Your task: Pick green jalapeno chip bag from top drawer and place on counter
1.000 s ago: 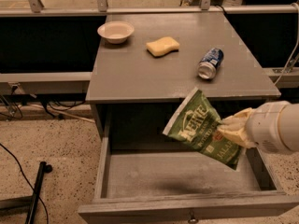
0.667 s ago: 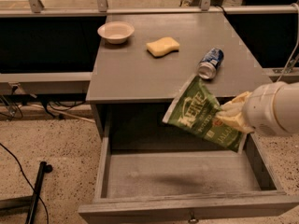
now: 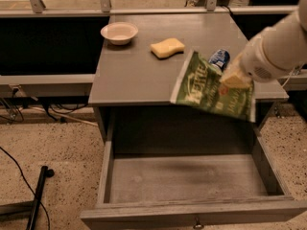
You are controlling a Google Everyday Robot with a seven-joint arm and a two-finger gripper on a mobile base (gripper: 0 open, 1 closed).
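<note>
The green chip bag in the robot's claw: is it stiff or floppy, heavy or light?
Probably floppy: the green jalapeno chip bag hangs tilted from the gripper, pinched near one edge above the front edge of the counter, its foil creased. Likely light, since that pinch carries it. The shiny foil may be slippery, so it could slide out.

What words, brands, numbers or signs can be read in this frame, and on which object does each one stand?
"Kettle": large white lettering, blurred, so a likely reading; on the green jalapeno chip bag, which the gripper holds at the front right edge of the counter.
"JALA...": small white letters on the bag's lower right; the rest is unreadable.
Blue soda can: label too blurred to read.
Bowl, sponge, top drawer: no text.
</note>
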